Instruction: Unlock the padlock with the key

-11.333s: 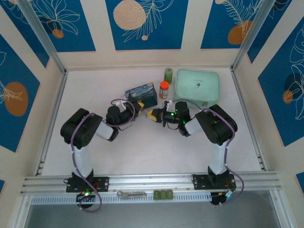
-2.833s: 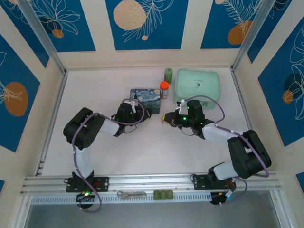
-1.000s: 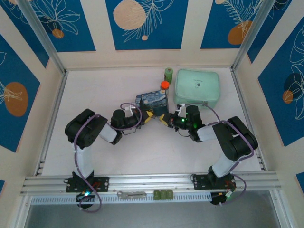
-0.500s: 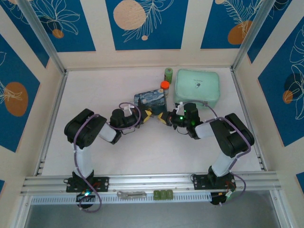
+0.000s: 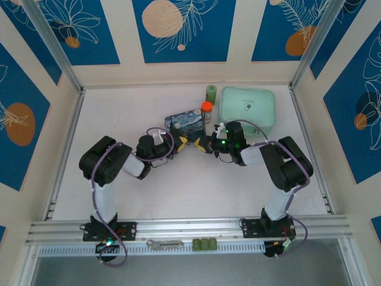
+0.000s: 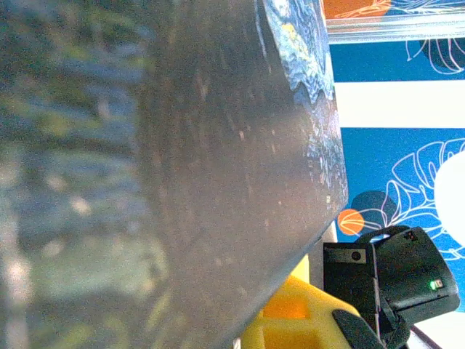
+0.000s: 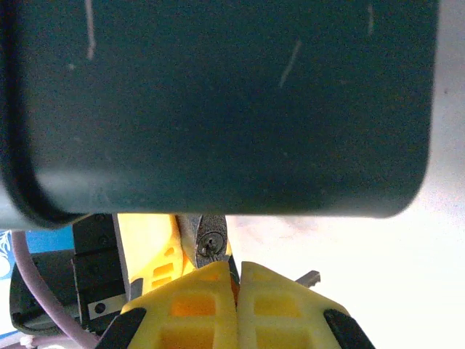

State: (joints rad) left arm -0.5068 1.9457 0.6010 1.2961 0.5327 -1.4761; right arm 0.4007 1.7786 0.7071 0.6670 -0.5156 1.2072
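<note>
Right gripper pinched together just short of padlock held up in front of painted box, left gripper closed on the padlock (key not discernible, can't tell if held): could miss keyhole or shove lock sideways, given cramped approach.

The top external camera is fixed above and behind the arm bases and looks down on the surface from afar. The left wrist camera sits very close to the painted box, facing along its side toward the right arm. The right wrist camera looks past the right tool at the box's dark face at close range; all three views share the box.
</note>
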